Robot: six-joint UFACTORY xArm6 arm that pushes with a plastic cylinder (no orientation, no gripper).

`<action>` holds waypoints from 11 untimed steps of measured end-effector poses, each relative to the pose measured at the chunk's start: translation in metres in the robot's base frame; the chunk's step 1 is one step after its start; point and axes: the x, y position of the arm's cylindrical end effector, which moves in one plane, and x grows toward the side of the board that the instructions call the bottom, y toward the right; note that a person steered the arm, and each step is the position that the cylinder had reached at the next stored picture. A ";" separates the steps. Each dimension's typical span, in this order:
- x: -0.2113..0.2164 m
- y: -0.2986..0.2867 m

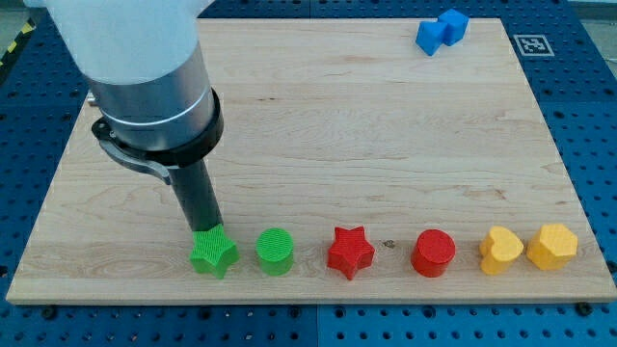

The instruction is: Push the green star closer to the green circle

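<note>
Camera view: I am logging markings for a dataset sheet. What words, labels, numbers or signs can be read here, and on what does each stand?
No readable words, brand names or numbers appear anywhere.
Black-and-white square fiducial marker, on the blue surface beside the light wooden board, near the view's top right corner: a pattern, not text.
Yellow-and-black hazard stripe, at the view's left edge beyond the board: a sign only, no lettering.
The coloured blocks carry no markings.

My tip (206,231) down, rod upright
</note>
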 end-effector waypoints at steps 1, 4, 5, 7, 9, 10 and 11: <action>0.000 0.000; -0.006 -0.040; 0.011 -0.049; 0.020 -0.049; 0.024 -0.029; 0.024 -0.012; 0.024 0.007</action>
